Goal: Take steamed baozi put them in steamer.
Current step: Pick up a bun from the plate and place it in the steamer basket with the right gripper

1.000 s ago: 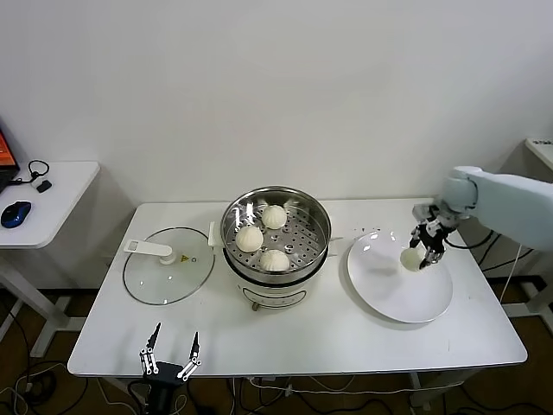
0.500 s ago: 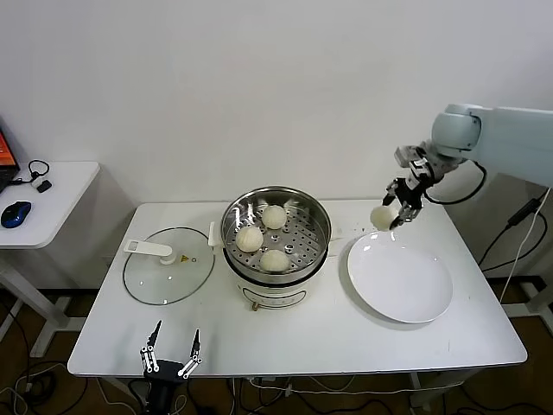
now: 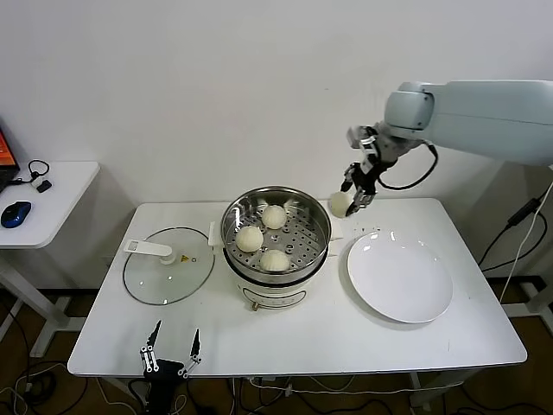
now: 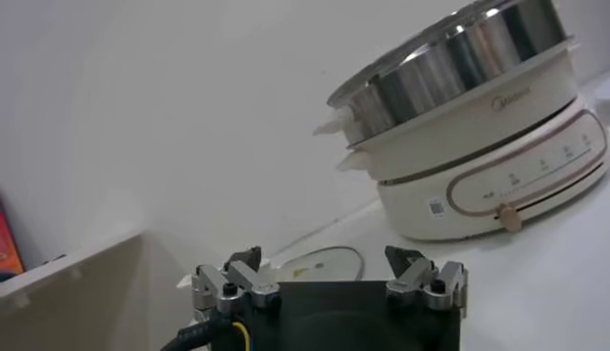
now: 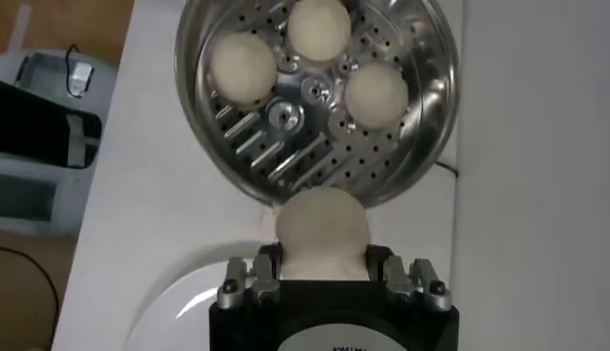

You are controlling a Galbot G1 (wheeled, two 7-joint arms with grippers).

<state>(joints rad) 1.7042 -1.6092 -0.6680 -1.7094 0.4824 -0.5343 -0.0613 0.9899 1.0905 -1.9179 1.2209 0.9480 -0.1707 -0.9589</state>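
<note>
From the head view I see my right gripper (image 3: 355,195) clamped on a baozi (image 3: 340,204), mid-frame, just right of the steamer (image 3: 276,235) (three buns inside). Left gripper (image 3: 170,354) hangs spread, bottom left. Right wrist view: fingers (image 5: 396,277) pinch the bun.

Right arm (image 3: 484,108): pale blue-grey smooth casing, black cable looped at wrist. Both hands: black bodies, silver screwed finger brackets.

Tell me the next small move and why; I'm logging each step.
Probably carry the right tool further toward the steamer: it holds the fourth baozi in the air just outside the rim, and the tray has open space beside the three buns.
</note>
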